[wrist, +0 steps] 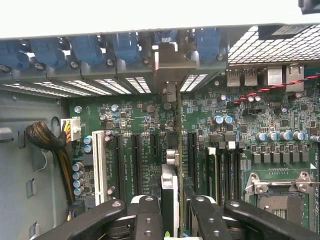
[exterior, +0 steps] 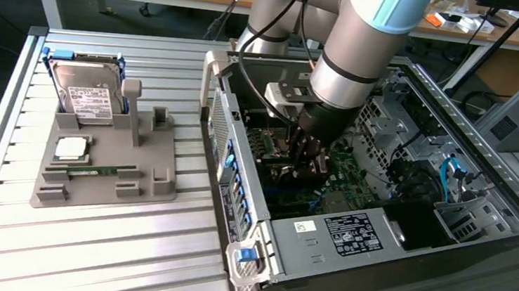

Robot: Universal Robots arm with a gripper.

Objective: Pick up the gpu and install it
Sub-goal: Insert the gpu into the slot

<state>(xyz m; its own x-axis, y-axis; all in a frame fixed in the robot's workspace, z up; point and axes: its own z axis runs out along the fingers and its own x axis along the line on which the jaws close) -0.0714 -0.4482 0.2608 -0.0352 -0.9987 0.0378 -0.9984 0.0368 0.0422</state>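
Fingers clamp the gpu edge-on, held upright inside the open case, its lower edge just above the motherboard slots. Its silver bracket sits at the rear slot row beside blue latches. Farther off on the tabletop, a gray holder carries a hard drive.

**Open PC case and parts holder on a slatted table**

A slatted metal table carries a grey parts holder at the exterior view's left. In it, a hard drive with a white label and blue frame stands upright, a CPU lies flat below it, and a green RAM stick lies just beside that. An open computer case sits at the exterior view's right, exposing its green motherboard, blue slot latches, an empty CPU socket and a white PCI slot.
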